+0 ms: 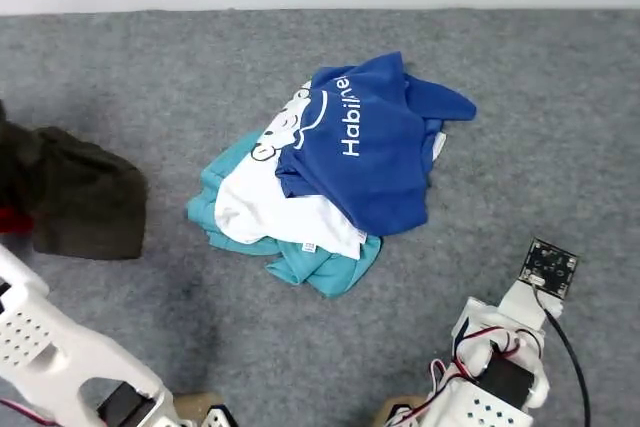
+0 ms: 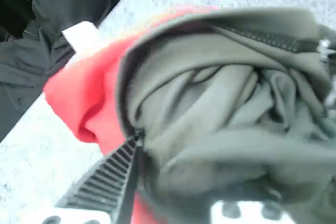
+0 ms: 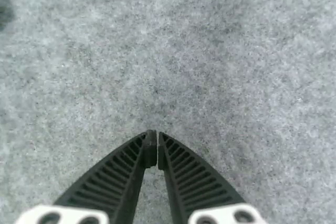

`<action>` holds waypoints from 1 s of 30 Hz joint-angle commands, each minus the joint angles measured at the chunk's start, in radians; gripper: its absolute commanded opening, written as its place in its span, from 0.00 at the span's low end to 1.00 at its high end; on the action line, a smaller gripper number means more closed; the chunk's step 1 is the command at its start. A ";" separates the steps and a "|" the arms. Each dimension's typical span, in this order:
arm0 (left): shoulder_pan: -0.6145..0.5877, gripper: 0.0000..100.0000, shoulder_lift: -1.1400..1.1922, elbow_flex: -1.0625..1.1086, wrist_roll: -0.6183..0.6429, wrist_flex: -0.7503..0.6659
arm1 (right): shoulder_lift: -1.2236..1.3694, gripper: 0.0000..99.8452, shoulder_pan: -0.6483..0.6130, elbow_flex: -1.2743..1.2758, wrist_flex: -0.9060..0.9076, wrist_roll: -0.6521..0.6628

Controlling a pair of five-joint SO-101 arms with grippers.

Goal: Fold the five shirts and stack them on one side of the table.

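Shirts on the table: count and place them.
5: blue shirt atop white shirt atop teal shirt, mid-table; dark olive shirt over red shirt at the left edge. Others may be hidden.

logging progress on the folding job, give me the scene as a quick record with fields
centre pile: blue shirt on top, white shirt under it, teal shirt at the bottom
pile state: crumpled, not folded
left side: olive shirt lying on red shirt
right arm: jaws shut, above bare grey table
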 commanded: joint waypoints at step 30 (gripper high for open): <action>0.559 0.32 -0.433 0.734 -0.353 0.020 | -0.001 0.01 0.012 0.015 0.008 0.006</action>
